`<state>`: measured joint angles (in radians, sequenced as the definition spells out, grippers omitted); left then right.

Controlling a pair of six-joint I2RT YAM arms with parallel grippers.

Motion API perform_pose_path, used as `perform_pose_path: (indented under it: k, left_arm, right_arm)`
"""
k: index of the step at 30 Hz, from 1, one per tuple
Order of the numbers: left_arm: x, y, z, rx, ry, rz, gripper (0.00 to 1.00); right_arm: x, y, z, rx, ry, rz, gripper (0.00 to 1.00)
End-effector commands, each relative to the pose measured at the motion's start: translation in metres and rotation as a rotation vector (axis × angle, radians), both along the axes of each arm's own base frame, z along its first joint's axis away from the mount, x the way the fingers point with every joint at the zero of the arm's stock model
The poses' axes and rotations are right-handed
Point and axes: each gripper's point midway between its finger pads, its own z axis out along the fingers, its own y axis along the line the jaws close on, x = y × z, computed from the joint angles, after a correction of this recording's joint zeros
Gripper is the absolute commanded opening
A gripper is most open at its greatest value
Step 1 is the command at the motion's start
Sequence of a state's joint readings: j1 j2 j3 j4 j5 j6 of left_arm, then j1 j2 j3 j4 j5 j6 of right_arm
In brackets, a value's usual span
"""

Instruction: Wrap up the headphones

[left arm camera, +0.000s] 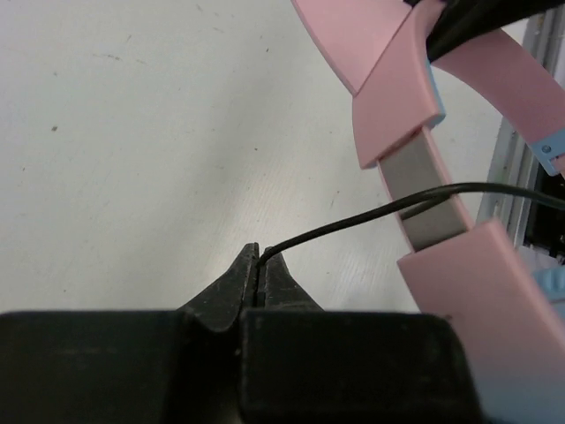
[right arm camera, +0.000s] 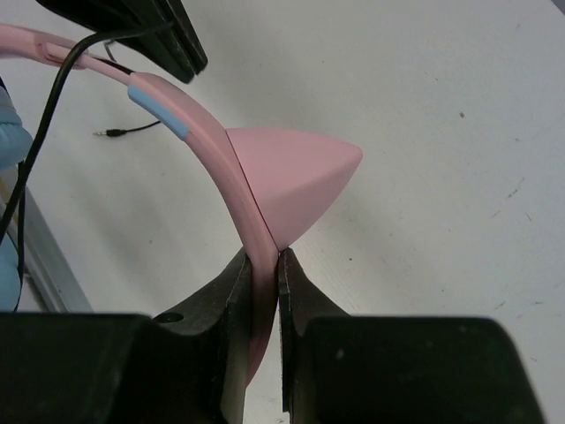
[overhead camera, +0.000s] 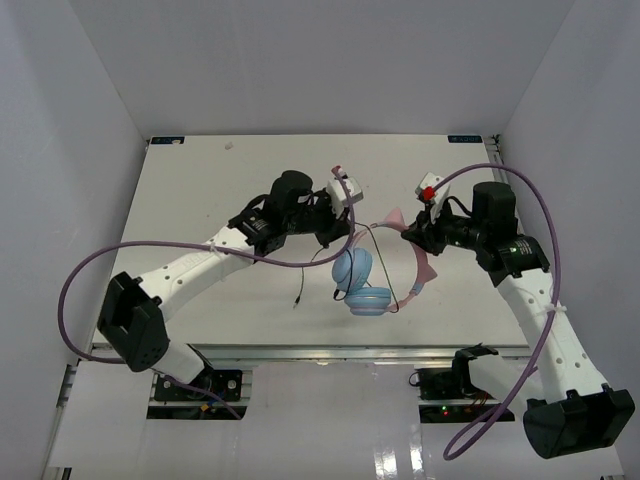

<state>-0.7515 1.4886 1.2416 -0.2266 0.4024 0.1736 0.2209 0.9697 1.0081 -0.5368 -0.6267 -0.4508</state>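
The headphones (overhead camera: 362,288) sit between the two pincers. The right gripper (right arm camera: 263,265) is clamped tight on the pink headband (right arm camera: 228,181). The left gripper (left arm camera: 259,258), jaws pressed together, pinches the thin black cord (left arm camera: 371,210), which trails off to its right. Both arms reach forward over the table (overhead camera: 200,190), wrists turned inward.

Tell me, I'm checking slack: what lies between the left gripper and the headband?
Only a stretch of black cord over bare table, from the left gripper to the pink headband; the left wrist view shows it.
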Motion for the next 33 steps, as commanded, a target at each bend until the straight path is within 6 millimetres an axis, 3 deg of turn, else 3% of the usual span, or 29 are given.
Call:
perform_pose_path:
  k: [1, 3, 6, 9, 10, 13, 15, 18, 19, 21, 24, 26, 28, 30, 33]
  left_arm:
    - [-0.010, 0.008, 0.058, -0.285, -0.106, -0.039, 0.19]
    - [-0.022, 0.008, 0.052, -0.367, -0.083, -0.072, 0.31]
    - [-0.041, 0.003, 0.043, -0.462, -0.017, -0.140, 0.40]
    - [-0.054, -0.004, 0.037, -0.572, -0.003, -0.207, 0.44]
    - [-0.057, -0.007, 0.023, -0.584, 0.045, -0.206, 0.45]
    - [-0.061, -0.020, 0.017, -0.658, 0.050, -0.226, 0.47]
    - [-0.062, -0.034, 0.014, -0.676, 0.061, -0.241, 0.46]
    - [-0.065, -0.055, 0.014, -0.692, 0.071, -0.287, 0.33]
    - [-0.066, -0.064, 0.005, -0.679, 0.091, -0.289, 0.30]
    - [-0.065, -0.074, -0.002, -0.672, 0.101, -0.278, 0.31]
    - [-0.053, -0.065, 0.001, -0.729, 0.022, -0.160, 0.71]
    - [-0.044, -0.048, 0.010, -0.765, -0.041, -0.055, 0.76]
    - [-0.046, -0.040, 0.007, -0.760, -0.056, -0.042, 0.79]
    - [-0.051, -0.042, 0.008, -0.754, -0.051, -0.075, 0.80]
    - [-0.055, -0.062, -0.011, -0.678, 0.020, -0.144, 0.76]
  right_arm:
    - [-0.025, 0.016, 0.064, 0.191, 0.015, 0.116, 0.08]
    - [-0.025, 0.015, 0.081, 0.239, 0.032, 0.112, 0.08]
    - [-0.021, 0.013, 0.105, 0.286, 0.033, 0.090, 0.08]
    - [-0.017, 0.015, 0.129, 0.333, 0.033, 0.077, 0.08]
    - [-0.015, 0.016, 0.138, 0.356, 0.038, 0.070, 0.08]
    - [-0.012, 0.020, 0.156, 0.409, 0.068, 0.067, 0.08]
    - [-0.008, 0.019, 0.165, 0.431, 0.077, 0.049, 0.08]
    - [0.003, 0.012, 0.174, 0.447, 0.070, -0.016, 0.08]
    - [0.009, 0.007, 0.176, 0.448, 0.062, -0.045, 0.08]
    - [0.012, 0.004, 0.182, 0.451, 0.050, -0.058, 0.08]
    - [0.012, 0.002, 0.192, 0.453, 0.024, -0.062, 0.08]
    - [0.012, 0.000, 0.194, 0.447, 0.004, -0.069, 0.08]
    - [0.011, 0.000, 0.195, 0.443, -0.005, -0.071, 0.08]
    - [0.013, -0.001, 0.192, 0.444, 0.004, -0.076, 0.08]
    - [0.016, 0.002, 0.190, 0.462, 0.026, -0.069, 0.08]
